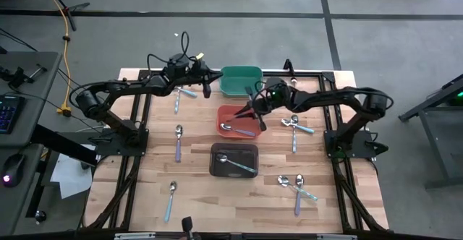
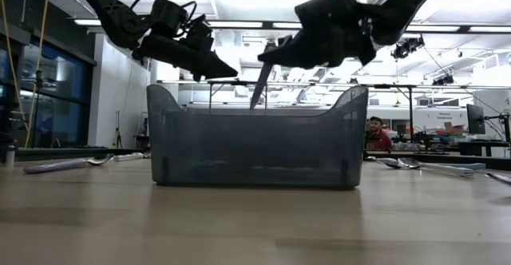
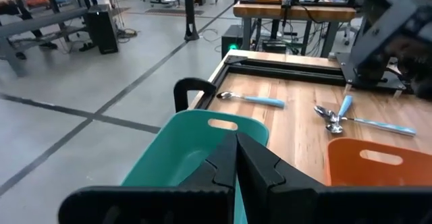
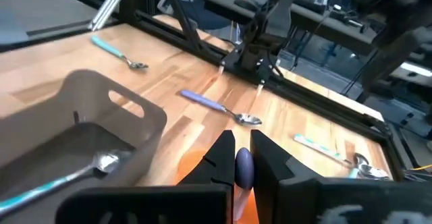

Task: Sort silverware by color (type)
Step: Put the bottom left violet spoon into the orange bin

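Note:
The silverware is small spoons with pastel handles, most lying flat on the wooden table. My left gripper (image 1: 206, 87) (image 3: 236, 158) is at the near left rim of the green bin (image 1: 241, 81), shut, with nothing between its fingers. My right gripper (image 1: 251, 111) (image 4: 241, 150) hangs over the red bin (image 1: 226, 113), shut on a lavender spoon (image 2: 259, 85). Another lavender spoon (image 1: 237, 130) lies in the red bin. A light blue spoon (image 1: 239, 165) lies in the black bin (image 1: 214, 160). My left gripper holds nothing between its two fingers. The fingers point nearly level toward the green bin. My right gripper pinches the lavender handle (image 4: 244, 167) between its two fingers, which point nearly level. The spoon (image 2: 259, 85) slants down below the fingers, lifted clear above the red bin.
Loose spoons lie around the bins: two at the far left (image 1: 181, 95), one lavender (image 1: 178, 142), one blue near left (image 1: 170, 200), a pair at the right (image 1: 295, 124) and a pair near right (image 1: 298, 186). The black frame rails (image 1: 141, 124) flank the table.

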### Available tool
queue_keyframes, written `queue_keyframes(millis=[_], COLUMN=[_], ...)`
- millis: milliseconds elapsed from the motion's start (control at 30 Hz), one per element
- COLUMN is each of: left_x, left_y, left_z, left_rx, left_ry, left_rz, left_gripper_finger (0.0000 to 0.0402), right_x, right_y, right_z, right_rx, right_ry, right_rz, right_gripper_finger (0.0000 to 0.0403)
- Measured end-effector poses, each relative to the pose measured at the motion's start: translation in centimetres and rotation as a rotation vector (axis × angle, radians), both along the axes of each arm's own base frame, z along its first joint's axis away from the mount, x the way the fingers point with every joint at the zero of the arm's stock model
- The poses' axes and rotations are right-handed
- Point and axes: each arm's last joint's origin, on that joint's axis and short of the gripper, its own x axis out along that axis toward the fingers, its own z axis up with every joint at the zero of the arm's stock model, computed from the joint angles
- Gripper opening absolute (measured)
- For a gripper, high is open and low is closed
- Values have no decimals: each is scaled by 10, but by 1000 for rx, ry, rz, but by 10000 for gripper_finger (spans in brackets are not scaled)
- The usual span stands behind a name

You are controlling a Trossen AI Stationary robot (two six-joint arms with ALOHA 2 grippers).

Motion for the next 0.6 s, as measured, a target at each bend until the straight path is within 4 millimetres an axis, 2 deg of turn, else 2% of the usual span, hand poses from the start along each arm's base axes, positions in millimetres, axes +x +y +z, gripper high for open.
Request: queue_keyframes(millis=[167, 367, 600], left_x=[-1, -1, -1], left_y=[-1, -1, -1], left_z=[-4, -4, -4], left_rx=[-16, -13, -12], left_ry=[12, 8, 9], left_rz=[1, 1, 0], left_gripper_finger=[0, 0, 0], right_x=[4, 4, 3], right_y=[-3, -2, -2], right_z=[-13, -16, -20], right_rx=[-47, -58, -40], right_ry=[7, 32, 90], right_rz=[11, 18, -23], right_gripper_finger=[4, 23, 28])
